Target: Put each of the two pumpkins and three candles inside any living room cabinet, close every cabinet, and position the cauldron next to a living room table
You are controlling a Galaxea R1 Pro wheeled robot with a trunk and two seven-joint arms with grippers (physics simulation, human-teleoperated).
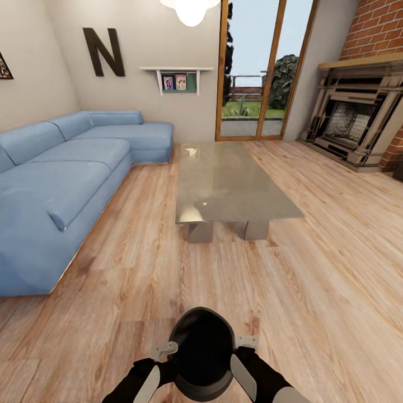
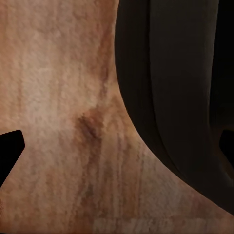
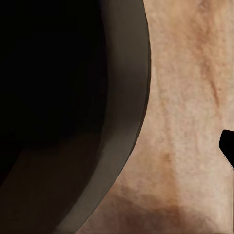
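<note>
Left gripper [image 1: 164,351] and right gripper [image 1: 246,341] press opposite sides of the cauldron [image 1: 202,352], held over the floor [image 1: 313,291] since it's too wide for either, table [image 1: 224,184] well ahead.

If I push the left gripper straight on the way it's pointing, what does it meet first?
Most likely the wood floor, straight ahead between the fingertips in the left wrist view. The cauldron bulges alongside that line and may brush the left gripper; depth is unclear.
</note>
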